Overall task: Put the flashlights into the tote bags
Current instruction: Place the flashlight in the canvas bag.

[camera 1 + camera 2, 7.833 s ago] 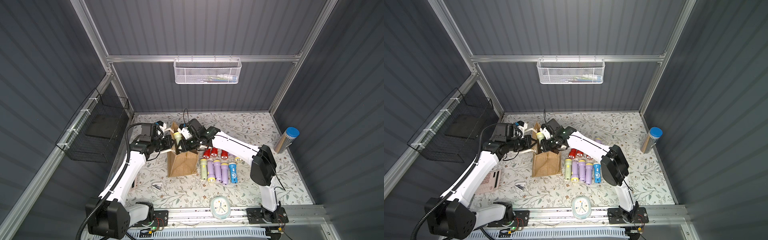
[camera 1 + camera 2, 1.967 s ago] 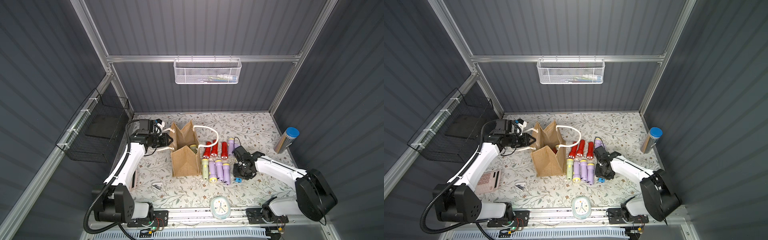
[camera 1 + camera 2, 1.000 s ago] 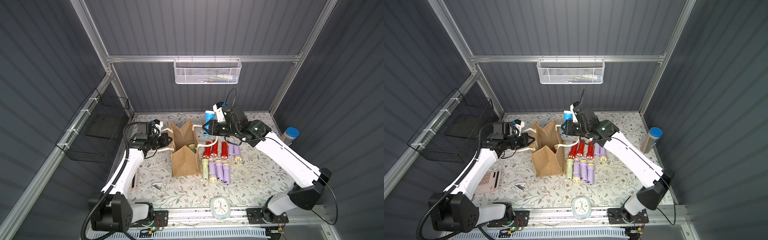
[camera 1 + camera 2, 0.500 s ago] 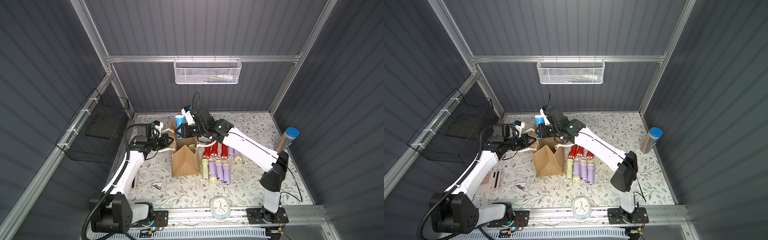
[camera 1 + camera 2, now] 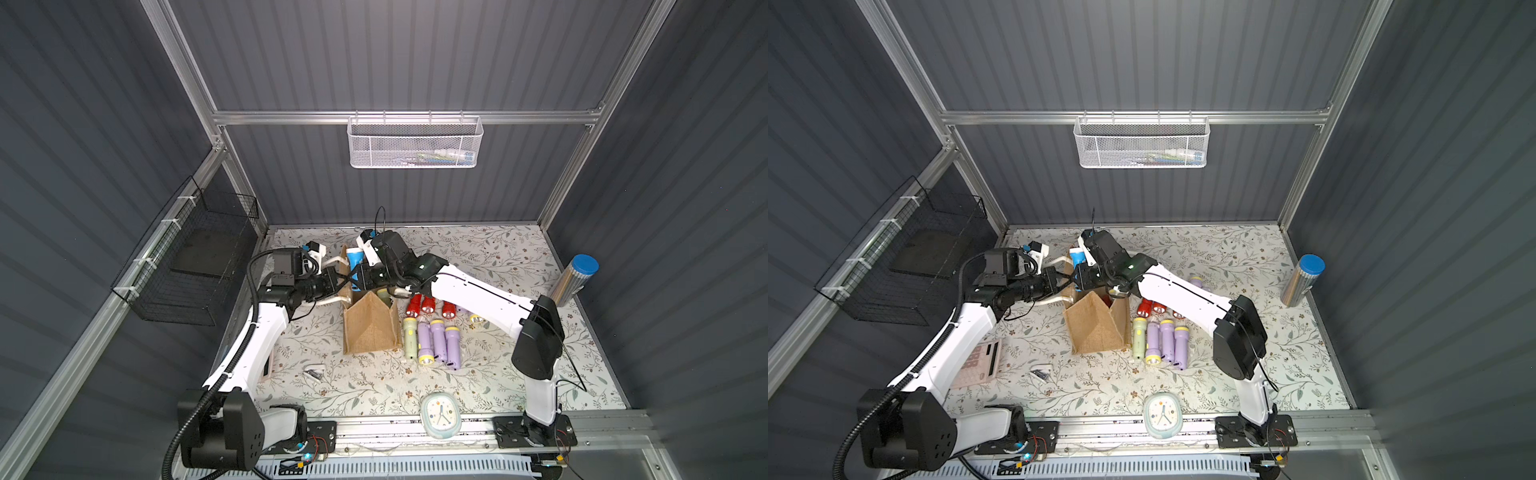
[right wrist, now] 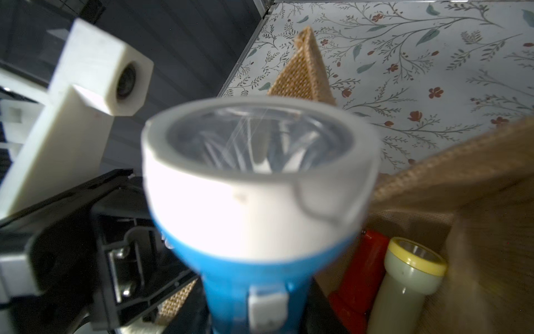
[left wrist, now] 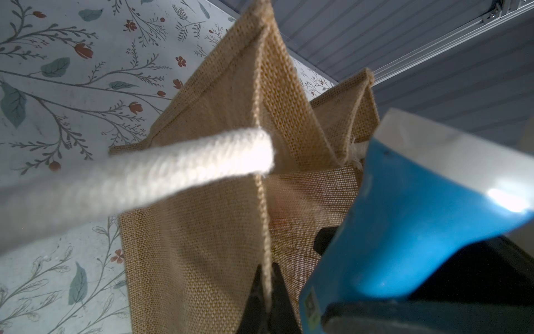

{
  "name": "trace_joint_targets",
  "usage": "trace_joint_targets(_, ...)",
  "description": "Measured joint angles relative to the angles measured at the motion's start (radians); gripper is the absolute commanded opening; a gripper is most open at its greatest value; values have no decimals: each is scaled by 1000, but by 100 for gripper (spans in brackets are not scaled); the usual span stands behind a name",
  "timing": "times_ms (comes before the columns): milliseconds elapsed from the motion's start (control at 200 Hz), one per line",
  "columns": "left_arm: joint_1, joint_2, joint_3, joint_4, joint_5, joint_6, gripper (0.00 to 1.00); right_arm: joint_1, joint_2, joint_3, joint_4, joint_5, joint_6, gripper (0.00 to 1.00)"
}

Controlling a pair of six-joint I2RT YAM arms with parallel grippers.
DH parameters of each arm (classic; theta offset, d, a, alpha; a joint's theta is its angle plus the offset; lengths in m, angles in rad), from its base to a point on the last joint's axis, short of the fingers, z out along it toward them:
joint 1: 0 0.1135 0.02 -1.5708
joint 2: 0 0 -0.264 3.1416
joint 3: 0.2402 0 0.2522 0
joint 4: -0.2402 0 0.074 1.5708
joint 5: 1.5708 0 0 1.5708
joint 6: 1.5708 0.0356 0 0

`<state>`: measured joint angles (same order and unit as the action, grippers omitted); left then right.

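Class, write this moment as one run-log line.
left gripper: jaws shut on tote bag rim | right gripper: jaws shut on blue flashlight, at bag mouth

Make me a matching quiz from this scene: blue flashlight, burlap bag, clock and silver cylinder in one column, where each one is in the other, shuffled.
1 blue flashlight
2 burlap tote bag
3 clock
4 silver cylinder

A lying by the front rail
B held by the right gripper
C standing near the side wall
D rim pinched by the left gripper

Pairs: 1-B, 2-D, 3-A, 4-C
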<state>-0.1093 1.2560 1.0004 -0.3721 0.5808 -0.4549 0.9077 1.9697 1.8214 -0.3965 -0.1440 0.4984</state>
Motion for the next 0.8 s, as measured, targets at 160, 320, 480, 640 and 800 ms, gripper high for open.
trace_joint_targets(160, 0, -5, -1, 0, -2, -11, 0, 6, 0, -35, -20, 18, -10, 0)
trace_joint_targets(320, 0, -11, -1, 0, -4, -25, 0, 10, 0, -48, -64, 19, -26, 0)
trace_joint_targets(480, 0, -13, -2, 0, -3, -29, 0, 11, 3, -87, -112, 13, -55, 0)
trace_joint_targets(640, 0, -13, -8, 2, -3, -29, 0, 8, 41, -87, -176, -25, -99, 0)
trace_joint_targets(800, 0, -13, -14, 8, 6, -33, 0, 5, 138, -24, -272, -62, -119, 0)
